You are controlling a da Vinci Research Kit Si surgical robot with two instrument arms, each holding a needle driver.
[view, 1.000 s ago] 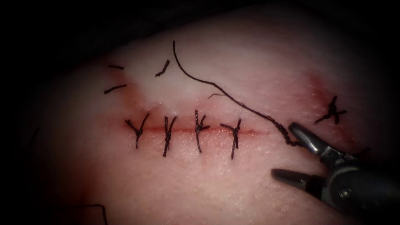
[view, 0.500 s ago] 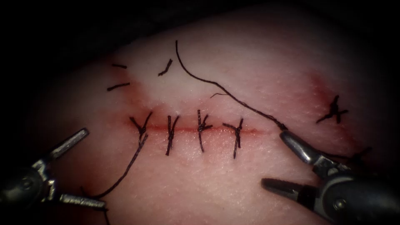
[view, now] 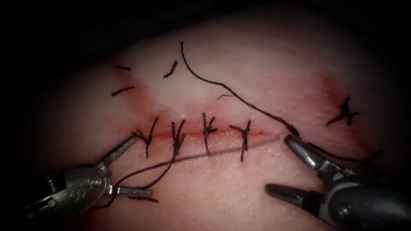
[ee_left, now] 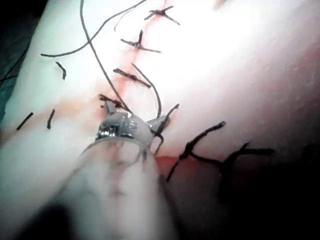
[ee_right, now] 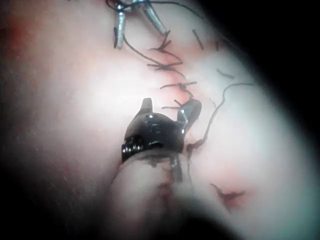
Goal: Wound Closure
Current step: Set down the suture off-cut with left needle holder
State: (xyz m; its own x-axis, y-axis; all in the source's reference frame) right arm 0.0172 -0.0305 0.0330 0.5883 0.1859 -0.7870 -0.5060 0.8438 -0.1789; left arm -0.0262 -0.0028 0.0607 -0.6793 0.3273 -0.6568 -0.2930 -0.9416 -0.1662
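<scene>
The cut (view: 222,134) runs across the tissue (view: 257,68) with several dark stitches (view: 207,130) over it. My left tool (view: 137,167) stands open at the cut's left end, its upper jaw beside the left-most stitch. It holds nothing, and a thread loop (view: 162,171) lies by its lower jaw. A thin straight strand (view: 231,147) stretches just below the cut. My right tool (view: 278,164) is open at the cut's right end and holds nothing. A long thread (view: 239,100) passes its upper jaw. In the wrist views the left tool (ee_left: 135,117) and right tool (ee_right: 167,107) gape over the stitches.
Short cut ends of thread (view: 122,90) lie on the tissue above the cut's left end. A separate knot (view: 344,113) sits on a reddened patch at the far right. Red fluid lines the cut. The left tool (ee_right: 135,20) also appears in the right wrist view.
The left tool came in from the lower left and moved right to the left-most stitch, trailing thread. A straight strand now lies below the cut. The right tool shifted slightly left.
</scene>
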